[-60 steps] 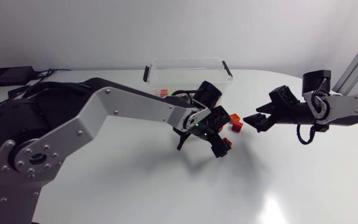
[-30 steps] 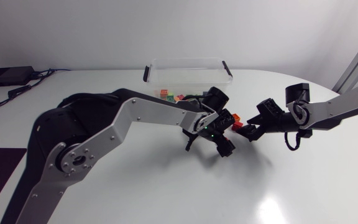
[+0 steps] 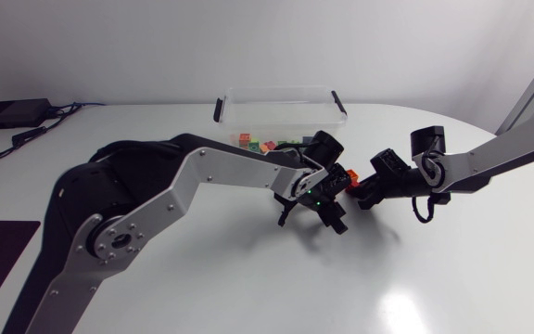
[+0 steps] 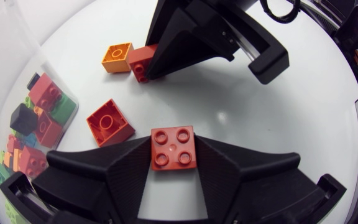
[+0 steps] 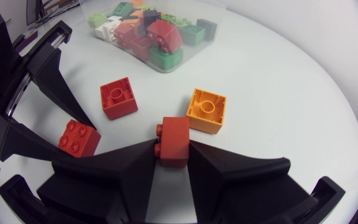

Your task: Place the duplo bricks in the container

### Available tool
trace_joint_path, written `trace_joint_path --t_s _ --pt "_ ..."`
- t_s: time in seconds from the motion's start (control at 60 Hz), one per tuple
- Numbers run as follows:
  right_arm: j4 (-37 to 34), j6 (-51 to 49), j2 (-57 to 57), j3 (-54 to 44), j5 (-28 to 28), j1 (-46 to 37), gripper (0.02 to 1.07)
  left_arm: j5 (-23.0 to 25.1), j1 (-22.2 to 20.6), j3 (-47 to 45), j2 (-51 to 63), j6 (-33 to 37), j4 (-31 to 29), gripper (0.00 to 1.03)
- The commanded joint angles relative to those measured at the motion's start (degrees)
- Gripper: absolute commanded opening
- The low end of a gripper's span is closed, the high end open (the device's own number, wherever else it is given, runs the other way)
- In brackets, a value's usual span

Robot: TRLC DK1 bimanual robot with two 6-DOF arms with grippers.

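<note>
Though apart before, right fingers [image 5: 120,171] now round red brick [image 5: 174,142].

We see a four-stud red brick [image 4: 174,148] lying flat, studs up, clamped between the fingers of our left gripper [image 4: 174,163]. A tipped red brick [image 5: 174,142] lies on its side, pinched by our right gripper [image 5: 173,155], with an orange brick [image 5: 206,110] just beside it, hollow side up. A loose red brick [image 5: 118,98] lies upside down near them. The clear container [image 3: 281,96], black-handled, holds a heap of mixed-coloured bricks [image 5: 157,34].
</note>
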Motion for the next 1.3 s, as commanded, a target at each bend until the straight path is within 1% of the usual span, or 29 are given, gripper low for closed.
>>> trace_joint_path --t_s 0.0,0.1,0.267,0.383,0.417,0.55,0.717,0.833,0.9,1.15,1.283 --pt "-1.05 0.01 -0.81 0.14 0.29 -0.2 0.15 -0.63 -0.26 -3.43 -2.4 -0.2 -1.39 0.34" --pt "-2.63 -0.69 -4.24 -1.36 0.2 -0.73 0.14 -0.63 -0.34 -7.47 -6.62 0.15 -1.21 0.34" --pt "-6.58 -0.69 -13.2 -3.73 -0.06 -1.26 0.14 -0.46 0.27 -13.8 -16.29 0.94 -1.21 0.34" --pt "-9.57 0.89 -19.88 -3.91 -0.41 -0.47 0.14 -0.37 2.03 -16.61 -23.67 1.82 -1.04 0.34" --pt "-9.92 1.85 -21.99 -3.73 -0.5 0.06 0.14 -0.37 3.08 -17.14 -26.75 2.0 -0.95 0.34" --pt "-11.24 5.99 -27.09 -1.53 -0.32 3.22 0.14 0.25 6.95 -16.0 -32.28 2.09 -0.42 0.34" --pt "-10.71 10.2 -27.09 3.12 0.99 6.83 0.14 1.3 10.55 -14.42 -33.87 1.47 1.34 0.34" --pt "-10.28 12.49 -24.71 7.61 2.14 9.47 0.14 1.39 13.28 -12.92 -32.99 0.59 3.62 0.34" --pt "-8.78 13.9 -22.61 10.24 3.54 10.78 0.14 1.39 14.6 -11.96 -32.11 0.33 4.85 0.34" --pt "-8.34 14.95 -13.82 19.82 6.97 14.21 0.14 2.27 21.36 -4.4 -25.52 -2.66 7.22 0.36" --pt "-8.43 14.95 -8.89 24.39 9.26 15.53 0.16 2.44 23.12 -0.35 -20.68 -3.28 7.49 0.37"
